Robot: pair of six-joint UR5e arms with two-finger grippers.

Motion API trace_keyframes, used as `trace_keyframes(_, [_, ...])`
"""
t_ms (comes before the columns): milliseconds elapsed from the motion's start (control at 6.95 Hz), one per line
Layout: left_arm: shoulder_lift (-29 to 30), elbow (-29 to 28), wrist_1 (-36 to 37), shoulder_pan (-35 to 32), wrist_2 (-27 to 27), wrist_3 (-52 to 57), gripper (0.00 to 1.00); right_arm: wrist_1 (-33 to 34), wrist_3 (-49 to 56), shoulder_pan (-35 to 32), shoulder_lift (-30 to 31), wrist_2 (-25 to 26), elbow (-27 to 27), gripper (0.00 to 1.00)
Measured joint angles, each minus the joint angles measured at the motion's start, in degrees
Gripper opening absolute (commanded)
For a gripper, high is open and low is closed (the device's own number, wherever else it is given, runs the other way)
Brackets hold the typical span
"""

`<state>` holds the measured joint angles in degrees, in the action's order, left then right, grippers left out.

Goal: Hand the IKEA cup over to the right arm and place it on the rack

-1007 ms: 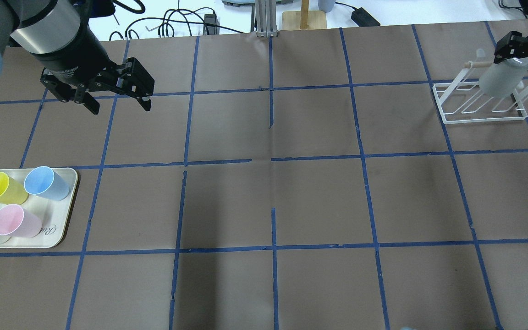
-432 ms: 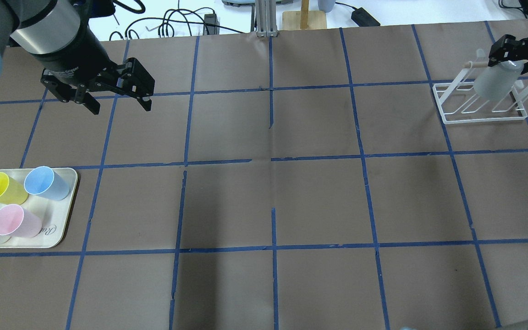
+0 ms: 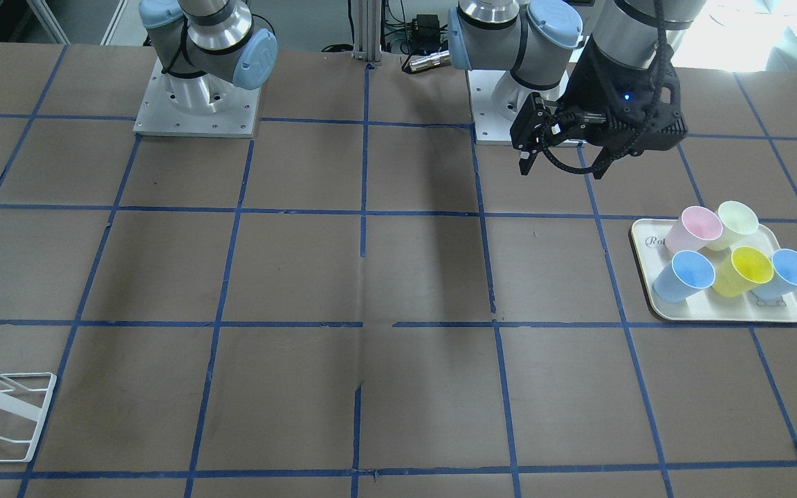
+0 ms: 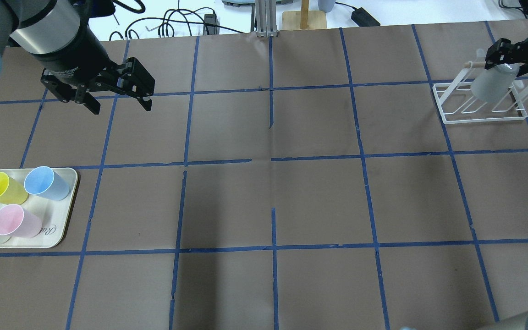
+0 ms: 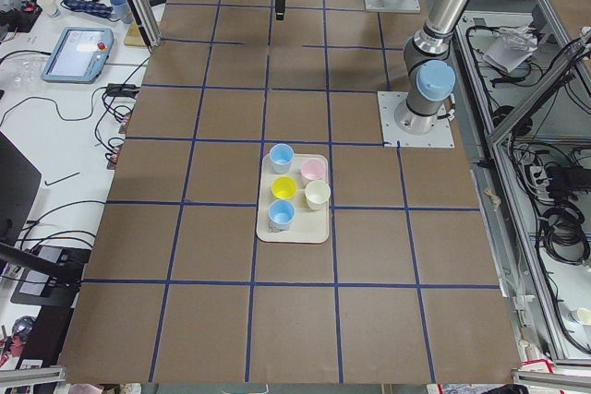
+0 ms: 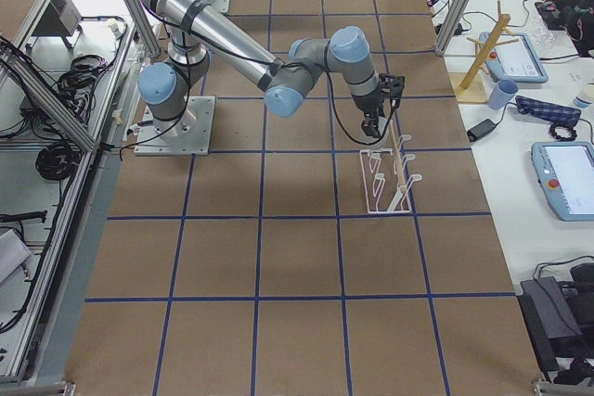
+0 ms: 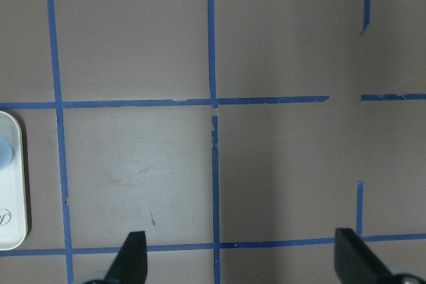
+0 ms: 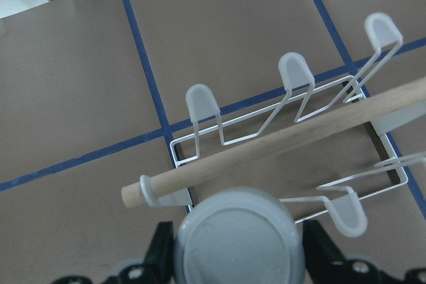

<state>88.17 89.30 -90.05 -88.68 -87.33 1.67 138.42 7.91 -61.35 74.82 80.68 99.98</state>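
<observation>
The pale grey IKEA cup is held by my right gripper, which is shut on its base end. The cup's mouth points down toward the white wire rack at the far right. In the right wrist view the cup's closed base sits between the fingers, just in front of the rack's wooden rod. I cannot tell whether the cup touches the rack. My left gripper is open and empty, hanging above the table at the far left; it also shows in the front view.
A cream tray at the left edge holds several coloured cups: blue, yellow, pink, pale green. It also shows in the front view. Brown paper with blue tape lines covers the table. Cables and a wooden stand lie beyond the far edge.
My right gripper has lowered the cup a little toward the rack. The left arm has not moved.
</observation>
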Motion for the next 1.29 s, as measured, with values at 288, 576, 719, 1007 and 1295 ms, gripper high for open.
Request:
trace_keyframes(288, [-0.01,0.04,0.11,0.0,0.02,-0.1,1.0,0.71,-0.12,0.0,-0.82,0.0,0.28,0.25])
trace_keyframes(576, [-0.14,0.01,0.16,0.0,-0.5,-0.56,1.0,0.78,-0.19,0.0,-1.55,0.0,0.55,0.27])
trace_keyframes(719, [-0.31,-0.02,0.21,0.0,-0.68,-0.71,1.0,0.81,-0.25,0.0,-2.03,0.0,0.58,0.33])
trace_keyframes(1007, [-0.21,-0.5,0.26,0.0,-0.81,-0.78,1.0,0.95,-0.3,0.0,-2.89,0.02,0.41,0.86])
trace_keyframes(1295, [-0.22,-0.15,0.3,0.0,-0.69,-0.79,1.0,1.07,-0.37,0.0,-3.08,0.02,0.06,1.0])
